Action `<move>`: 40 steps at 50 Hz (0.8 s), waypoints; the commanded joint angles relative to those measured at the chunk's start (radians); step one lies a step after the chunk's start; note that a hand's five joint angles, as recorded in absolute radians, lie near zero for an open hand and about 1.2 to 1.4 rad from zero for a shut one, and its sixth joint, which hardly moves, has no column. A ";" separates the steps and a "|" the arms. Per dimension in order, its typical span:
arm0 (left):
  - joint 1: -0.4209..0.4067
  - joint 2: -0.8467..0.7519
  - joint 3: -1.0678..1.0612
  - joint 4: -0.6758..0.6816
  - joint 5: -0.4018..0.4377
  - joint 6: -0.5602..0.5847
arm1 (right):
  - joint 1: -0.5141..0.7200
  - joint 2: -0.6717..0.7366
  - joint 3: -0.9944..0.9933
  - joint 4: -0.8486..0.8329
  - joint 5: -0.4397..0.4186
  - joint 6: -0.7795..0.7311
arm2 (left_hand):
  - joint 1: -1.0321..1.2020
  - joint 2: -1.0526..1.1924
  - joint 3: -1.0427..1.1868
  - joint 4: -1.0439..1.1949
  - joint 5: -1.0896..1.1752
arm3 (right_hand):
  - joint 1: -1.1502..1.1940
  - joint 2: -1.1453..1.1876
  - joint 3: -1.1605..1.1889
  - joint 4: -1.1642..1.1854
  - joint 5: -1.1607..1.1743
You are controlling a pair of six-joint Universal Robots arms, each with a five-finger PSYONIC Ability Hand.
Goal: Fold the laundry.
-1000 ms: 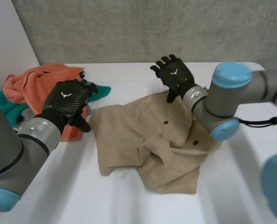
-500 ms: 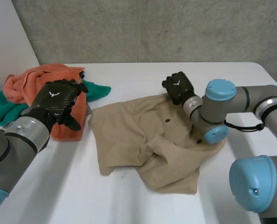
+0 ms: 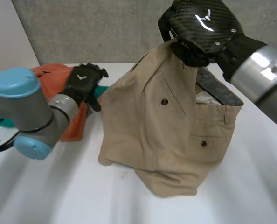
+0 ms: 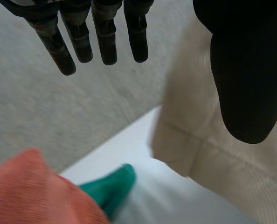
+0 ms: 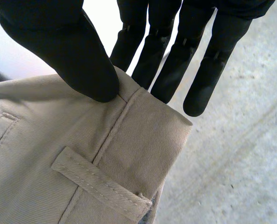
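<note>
1. A white table (image 3: 59, 191) stands in front of a grey concrete wall (image 3: 82, 28); the head view looks down on it from between the robot's two arms.
2. The right hand (image 3: 201, 30) is raised high above the table, close to the camera; it holds up a pair of beige trousers (image 3: 171, 126) by the waistband.
3. In the right wrist view the thumb (image 5: 68, 51) presses on the outer face of the waistband at its top edge; the straight fingers (image 5: 176, 60) lie behind the cloth, so the waistband is pinched between thumb and fingers; a belt loop (image 5: 101, 189) sits just below the thumb.
4. The trousers hang from that hand like a tent; their lower part rests crumpled on the table near its middle; two pockets face the camera, with an upper button (image 3: 164, 101) and a lower button (image 3: 204, 143); the open waistband shows a dark grey lining (image 3: 218, 91).
5. The left hand (image 3: 85, 81) hovers at the left, just beside the hanging edge of the trousers; in its wrist view the fingers are straight and slightly spread, with the thumb held apart, and they hold nothing; whether the thumb touches the cloth I cannot tell.
6. An orange cloth (image 3: 45, 74) lies bunched at the far left of the table, beneath and behind the left hand; a teal cloth (image 4: 110, 186) pokes out beside it, near the trousers but apart from them.
</note>
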 commanded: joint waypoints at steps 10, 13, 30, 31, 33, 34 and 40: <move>-0.022 -0.127 0.260 -0.057 -0.062 -0.001 | -0.086 0.128 -0.028 -0.109 0.093 0.025 | 1.001 1.021 1.163 1.172 1.167 | 0.291 0.219 0.209 0.198 0.230; -0.022 -0.087 0.341 0.083 -0.100 -0.008 | -0.072 0.255 -0.204 -0.124 0.273 -0.016 | 1.001 1.021 1.163 1.172 1.167 | 0.291 0.219 0.209 0.198 0.230; -0.067 0.023 0.520 0.370 -0.151 -0.166 | -0.038 0.464 -0.563 -0.543 0.526 0.100 | 1.001 1.021 1.163 1.172 1.167 | 0.291 0.219 0.209 0.198 0.230; -0.071 0.044 0.474 0.363 -0.146 -0.168 | -0.038 0.461 -0.549 -0.535 0.511 0.102 | 1.001 1.021 1.163 1.172 1.167 | 0.291 0.219 0.209 0.198 0.230; -0.074 0.068 0.422 0.360 -0.134 -0.165 | -0.043 0.446 -0.497 -0.520 0.457 0.113 | 1.001 1.021 1.163 1.172 1.167 | 0.291 0.219 0.209 0.198 0.230; -0.076 0.080 0.390 0.358 -0.126 -0.163 | -0.044 0.441 -0.477 -0.514 0.438 0.117 | 1.001 1.021 1.163 1.172 1.167 | 0.291 0.219 0.209 0.198 0.230; -0.082 0.167 0.088 0.334 -0.034 -0.153 | -0.092 0.421 -0.267 -0.425 0.360 0.094 | 1.001 1.021 1.163 1.172 1.167 | 0.291 0.219 0.209 0.198 0.230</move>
